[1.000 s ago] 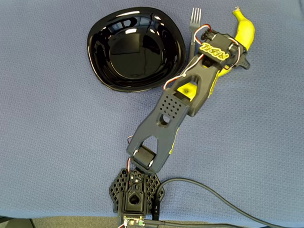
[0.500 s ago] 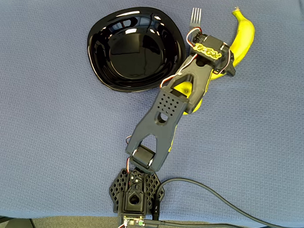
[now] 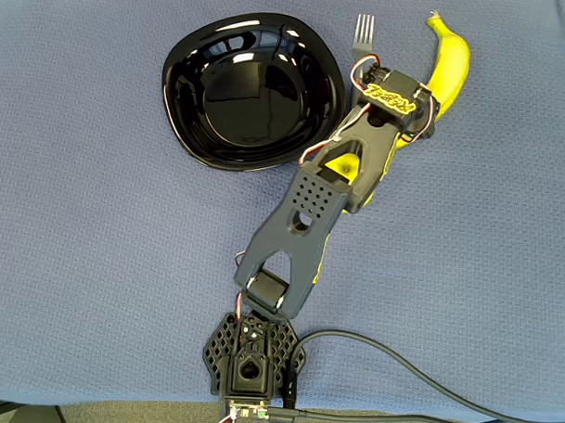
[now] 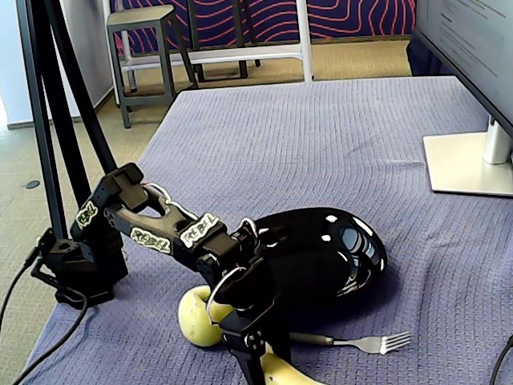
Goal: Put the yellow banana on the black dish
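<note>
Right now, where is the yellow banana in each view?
Overhead view: the yellow banana lies top right, beside the fork, partly under the arm.
Fixed view: its end shows at the bottom edge, below the tool.
Shared landmark: the black dish.

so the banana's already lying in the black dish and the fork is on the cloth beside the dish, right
Not quite. The overhead view shows the yellow banana still on the blue cloth, on the far side of the fork from the black dish, whose well is empty. The end effector is down at the banana. The fork does lie on the cloth beside the dish.
</note>
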Robot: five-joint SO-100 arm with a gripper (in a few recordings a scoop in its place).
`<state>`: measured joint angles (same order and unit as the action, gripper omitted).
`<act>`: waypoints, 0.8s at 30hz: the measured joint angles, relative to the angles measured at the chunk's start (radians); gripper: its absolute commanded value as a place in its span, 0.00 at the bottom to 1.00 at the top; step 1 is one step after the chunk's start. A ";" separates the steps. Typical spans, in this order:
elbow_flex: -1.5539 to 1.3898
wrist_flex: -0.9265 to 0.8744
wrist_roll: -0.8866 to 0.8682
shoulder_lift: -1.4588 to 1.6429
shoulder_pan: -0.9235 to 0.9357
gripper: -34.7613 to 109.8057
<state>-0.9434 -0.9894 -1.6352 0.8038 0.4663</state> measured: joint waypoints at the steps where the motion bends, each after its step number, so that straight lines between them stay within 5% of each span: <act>1: 0.000 0.000 0.000 0.002 0.000 0.24; 12: 0.018 -0.193 -0.181 0.069 -0.015 0.24; 24: 0.037 -0.339 -0.172 0.179 -0.012 0.24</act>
<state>-0.9066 -1.3284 -1.8070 0.9833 0.4541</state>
